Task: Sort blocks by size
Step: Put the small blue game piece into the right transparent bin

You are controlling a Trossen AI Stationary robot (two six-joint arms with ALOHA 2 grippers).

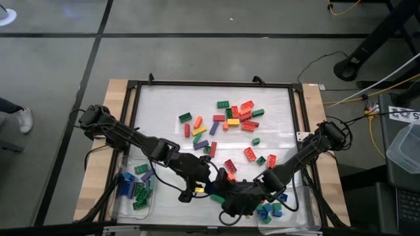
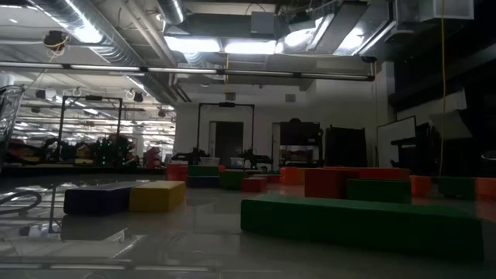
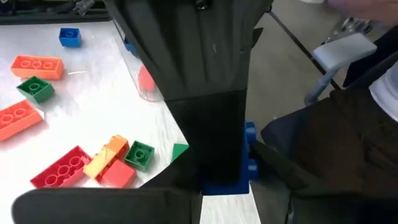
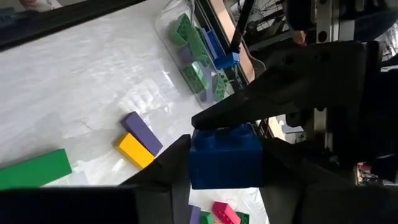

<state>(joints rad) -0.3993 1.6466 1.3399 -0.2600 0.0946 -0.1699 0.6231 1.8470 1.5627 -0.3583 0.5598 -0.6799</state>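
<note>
A blue block (image 4: 224, 155) hangs above the table's near middle, with both grippers on it. My right gripper (image 4: 225, 177) is shut on it. My left gripper (image 3: 239, 186) reaches it from the other side; it shows in the right wrist view as a dark wedge (image 4: 249, 102) over the studs. In the high view the grippers meet (image 1: 209, 182) (image 1: 226, 196) and hide the block. Below lie a purple block (image 4: 142, 132), a yellow block (image 4: 134, 150) and a long green block (image 4: 34, 169), flat on the white mat. The low view shows no gripper. My right gripper pinches the blue block by two opposite side walls (image 4: 198, 158), one finger (image 4: 165, 165) on each. The block is lifted clear of the table, its studs turned away from this gripper's camera. My left gripper has one finger (image 3: 292, 165) against the block's studded face (image 3: 250, 163). The right arm's finger covers the rest of the block, so the other side of the hold is hidden. The block is clear of the table.
A clear tray (image 1: 134, 190) at the near left holds green, blue and purple blocks. Another clear tray (image 1: 289, 206) at the near right holds small blue and green ones. Many loose blocks (image 1: 230, 118) lie across the mat's middle and far part. A dark frame (image 1: 134, 131) borders the mat.
</note>
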